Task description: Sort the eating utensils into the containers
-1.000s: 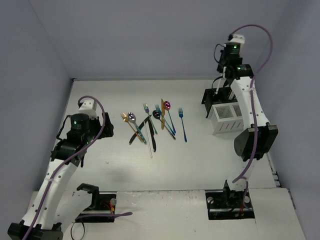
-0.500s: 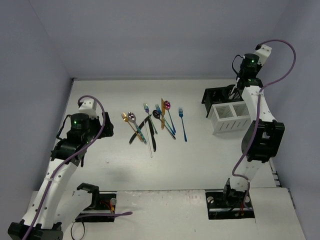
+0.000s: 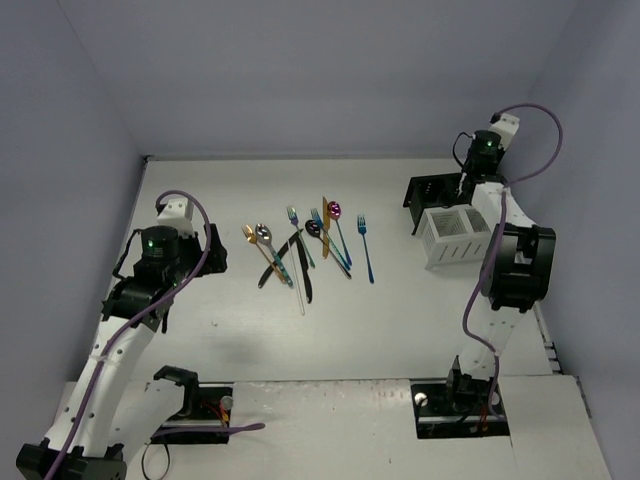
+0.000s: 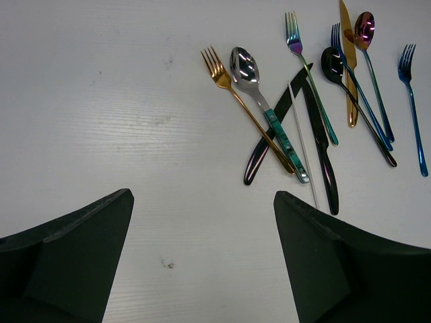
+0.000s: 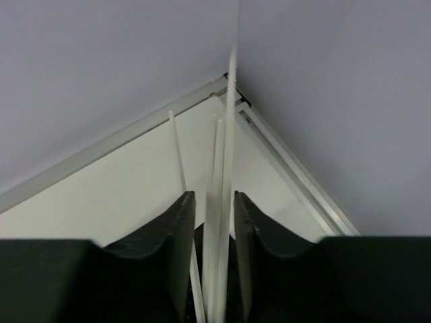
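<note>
the left hand (image 4: 202,196) hovers over the counter (image 4: 101,101) near its left side, fingers wide apart and holding nothing; just beyond it the utensils (image 4: 279,131) lie in a loose cluster at mid-counter: a gold fork (image 4: 232,94) beside a silver spoon (image 4: 244,66), a black knife (image 4: 322,148), a blue fork (image 4: 412,101) at the right edge; at the far right stands the white caddy (image 3: 455,237), the black caddy (image 3: 425,190) just behind it; the right hand (image 5: 213,198) hangs over the black caddy, fingers slightly parted around thin white sticks (image 5: 227,134); whether it grips them i cannot tell
</note>
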Available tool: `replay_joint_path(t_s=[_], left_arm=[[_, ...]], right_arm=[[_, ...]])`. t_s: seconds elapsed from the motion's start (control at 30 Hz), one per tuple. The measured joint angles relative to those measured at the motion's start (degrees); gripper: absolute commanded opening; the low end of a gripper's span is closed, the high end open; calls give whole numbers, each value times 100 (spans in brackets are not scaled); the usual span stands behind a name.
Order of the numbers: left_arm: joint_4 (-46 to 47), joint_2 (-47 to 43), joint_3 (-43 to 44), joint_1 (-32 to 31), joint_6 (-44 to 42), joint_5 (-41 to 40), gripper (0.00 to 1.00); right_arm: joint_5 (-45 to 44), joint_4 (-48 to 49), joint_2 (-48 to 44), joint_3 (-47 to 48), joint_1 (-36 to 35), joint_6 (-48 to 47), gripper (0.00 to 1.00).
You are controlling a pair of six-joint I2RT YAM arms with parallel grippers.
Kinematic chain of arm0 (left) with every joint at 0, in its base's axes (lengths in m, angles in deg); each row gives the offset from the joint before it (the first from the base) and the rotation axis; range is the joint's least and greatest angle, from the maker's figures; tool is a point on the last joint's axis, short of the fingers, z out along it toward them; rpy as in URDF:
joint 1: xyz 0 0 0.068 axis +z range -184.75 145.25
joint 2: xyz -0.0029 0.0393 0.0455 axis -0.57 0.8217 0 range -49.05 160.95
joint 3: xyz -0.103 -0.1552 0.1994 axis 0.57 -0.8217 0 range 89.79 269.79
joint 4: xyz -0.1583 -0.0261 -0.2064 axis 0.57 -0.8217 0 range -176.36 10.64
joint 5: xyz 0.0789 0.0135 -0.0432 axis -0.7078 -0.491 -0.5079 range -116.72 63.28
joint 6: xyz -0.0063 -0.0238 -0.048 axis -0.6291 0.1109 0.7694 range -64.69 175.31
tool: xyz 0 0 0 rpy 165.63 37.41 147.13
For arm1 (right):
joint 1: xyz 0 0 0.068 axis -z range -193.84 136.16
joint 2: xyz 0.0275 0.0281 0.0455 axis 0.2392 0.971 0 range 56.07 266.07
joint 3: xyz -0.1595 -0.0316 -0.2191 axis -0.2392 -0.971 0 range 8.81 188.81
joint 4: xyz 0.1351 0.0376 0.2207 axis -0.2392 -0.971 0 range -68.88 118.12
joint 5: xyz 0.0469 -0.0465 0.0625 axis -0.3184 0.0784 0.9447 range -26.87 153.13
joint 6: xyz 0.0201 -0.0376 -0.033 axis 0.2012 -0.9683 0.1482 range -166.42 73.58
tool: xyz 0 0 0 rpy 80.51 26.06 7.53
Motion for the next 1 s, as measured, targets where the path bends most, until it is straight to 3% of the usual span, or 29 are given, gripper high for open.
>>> replay_joint_path(t_s=[0.1,0.27,0.6,0.83,1.0], left_arm=[[1,11,0,24,1,12,83],[0,6,0,26,1,16,83],[-1,-37,0,28,2,17,83],[-2,-42,0,44,2,11,83],[-2,-64,0,55,2,8,83]], right_arm=[[53,17,-42,-36,-89,-95,39],[76,-351,-462,-55,-569,-276,43],[643,-2155,-1922,-22,-2726,250,45],[1035,-3150,-1463,-349,-4421,831,42],[1277,-3490,-758,-441,-4935,1241,38]])
